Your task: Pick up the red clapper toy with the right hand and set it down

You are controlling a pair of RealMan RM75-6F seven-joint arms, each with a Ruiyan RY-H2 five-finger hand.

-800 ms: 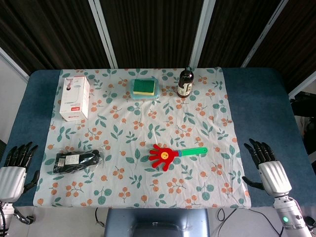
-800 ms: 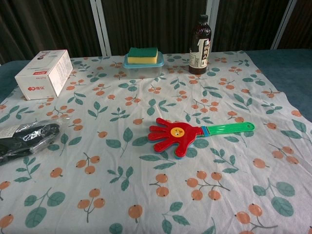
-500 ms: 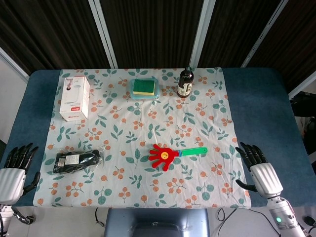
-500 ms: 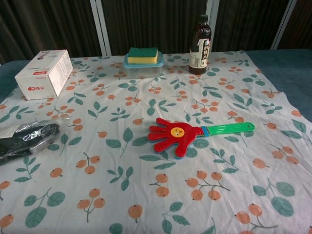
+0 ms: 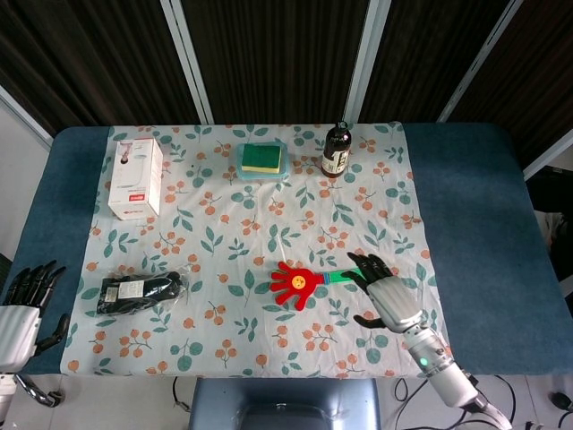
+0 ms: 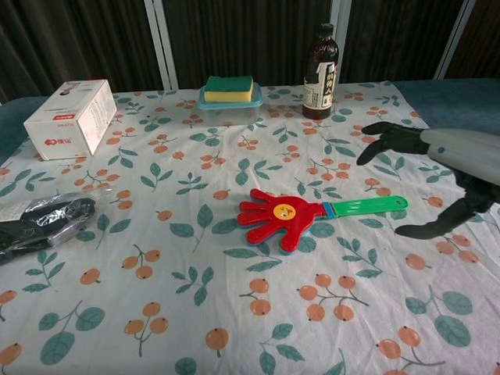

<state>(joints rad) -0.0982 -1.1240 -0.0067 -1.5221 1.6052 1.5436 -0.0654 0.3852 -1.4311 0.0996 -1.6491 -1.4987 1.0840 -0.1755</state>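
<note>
The red clapper toy (image 5: 295, 284) (image 6: 282, 219), a hand-shaped head with a smiley face and a green handle (image 6: 367, 206), lies flat on the floral cloth near the middle. My right hand (image 5: 388, 292) (image 6: 434, 176) hovers over the handle's far end with fingers spread and nothing in it; in the head view it covers part of the handle. My left hand (image 5: 21, 306) sits at the table's left front corner, fingers apart and empty, seen only in the head view.
A black packet in clear wrap (image 5: 141, 291) lies front left. At the back stand a white box (image 5: 134, 177), a sponge on a clear container (image 5: 262, 159) and a dark bottle (image 5: 337, 150). Blue table (image 5: 474, 224) shows beyond the cloth.
My right hand has swung left from the table's right front corner to above the clapper's green handle. The clapper has not moved. The left hand has barely moved.
</note>
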